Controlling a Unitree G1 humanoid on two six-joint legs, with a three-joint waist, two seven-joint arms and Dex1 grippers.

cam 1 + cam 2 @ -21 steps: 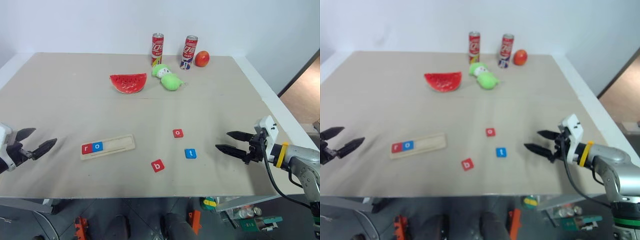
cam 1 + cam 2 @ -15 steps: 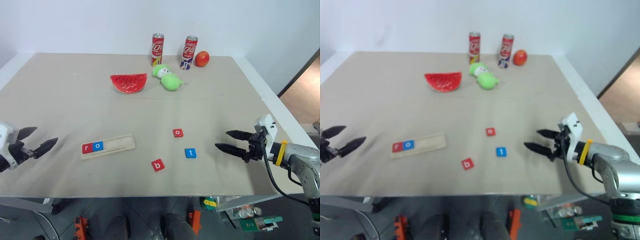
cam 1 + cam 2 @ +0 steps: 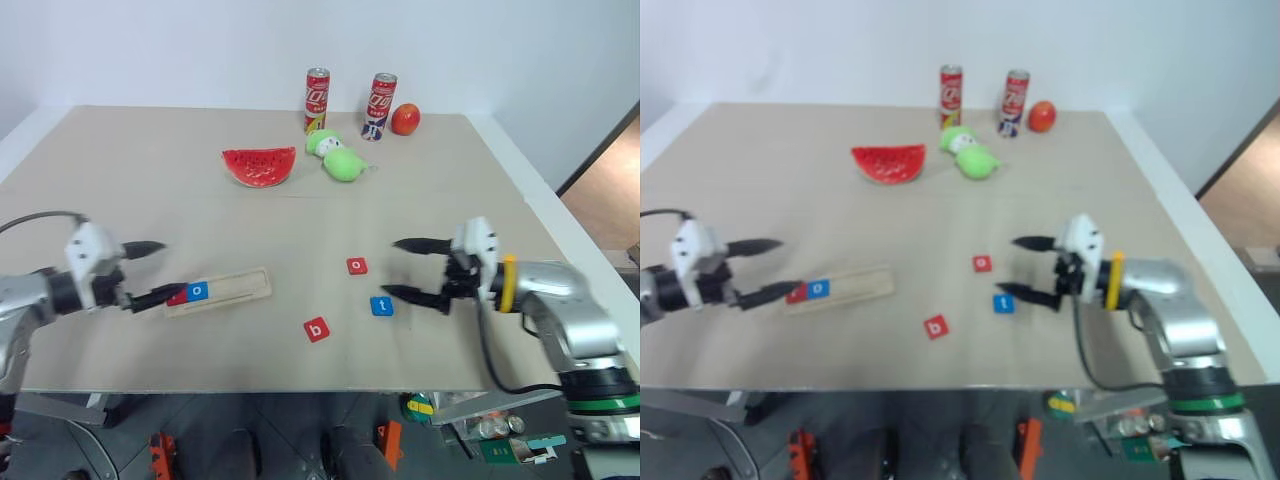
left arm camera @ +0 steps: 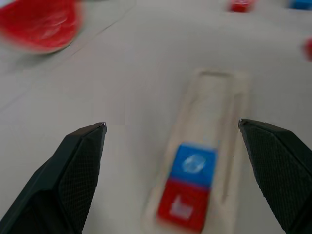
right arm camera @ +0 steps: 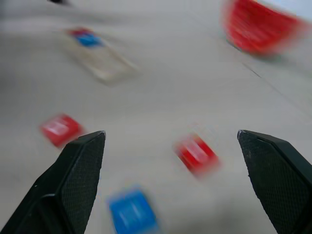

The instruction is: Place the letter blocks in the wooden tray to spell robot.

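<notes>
Both end effectors moved inward, open: left point(image 3: 148, 271) at wooden tray point(image 3: 240, 287); right point(image 3: 405, 268) over t block point(image 3: 381, 306).

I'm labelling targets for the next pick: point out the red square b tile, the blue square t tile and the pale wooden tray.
red square b tile point(image 3: 316, 330), left eye view, tile face
blue square t tile point(image 3: 381, 306), left eye view, tile face
pale wooden tray point(image 3: 245, 285), left eye view, empty groove

Desk point(image 3: 120, 190): beige top, white edge. Far side: two red cans point(image 3: 316, 98), an orange-red fruit point(image 3: 405, 118) right of them, a green plush toy point(image 3: 338, 158) just nearer, a watermelon slice point(image 3: 259, 165) to its left. Near left: wooden tray point(image 3: 235, 289). Loose tiles at near centre: red o point(image 3: 357, 266), blue t point(image 3: 381, 306), red b point(image 3: 317, 329), each apart from the others.
</notes>
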